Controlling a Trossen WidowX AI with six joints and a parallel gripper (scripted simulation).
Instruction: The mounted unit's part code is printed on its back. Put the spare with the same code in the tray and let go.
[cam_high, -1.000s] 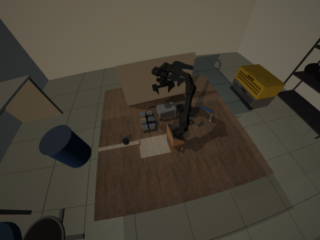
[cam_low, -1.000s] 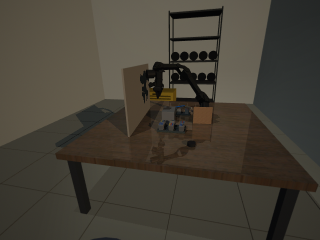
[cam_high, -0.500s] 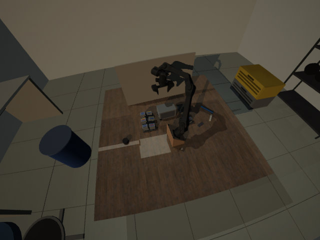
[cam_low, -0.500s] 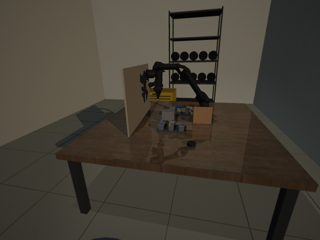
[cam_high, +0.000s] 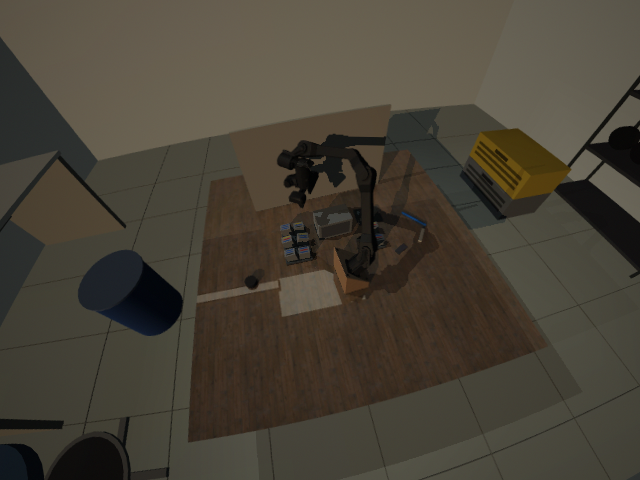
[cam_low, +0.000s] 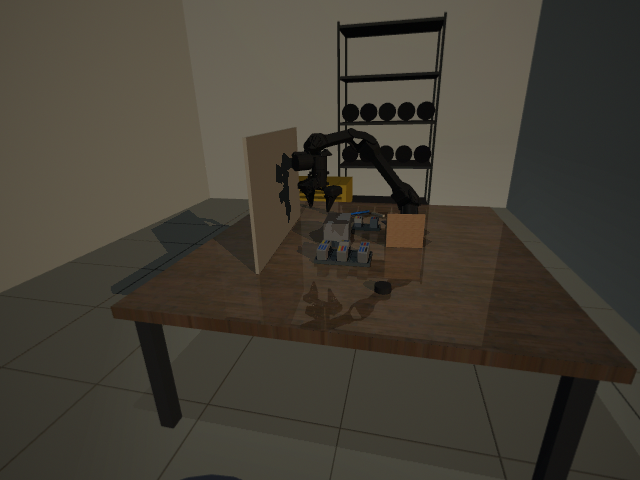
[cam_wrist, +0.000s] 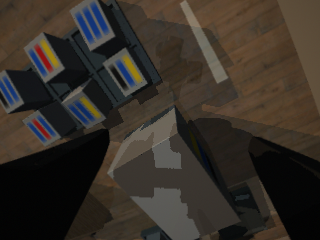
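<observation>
Wide-open and empty, the gripper (cam_low: 321, 198) hangs high above the table (cam_low: 465, 310), just beside the upright board (cam_low: 271, 198) and over the grey mounted unit (cam_wrist: 172, 182). Judging by this pose, the arm has left its place behind the unit and is moving across towards the spares.

From left to right in the wrist view, six small spares (cam_wrist: 77, 75) sit in a dark rack at upper left, each topped with coloured stripes; the unit fills the centre, and only a thin sliver of blue and yellow shows along its right face, seen edge-on. The black fingers frame both lower corners.

The next move seems to call for carrying on across to the spares, then a descent onto the matching spare and a carry to the tray.

The code's full stripe order cannot be read from here, and the dim overhead view leaves the clutter behind the unit too small to identify
</observation>
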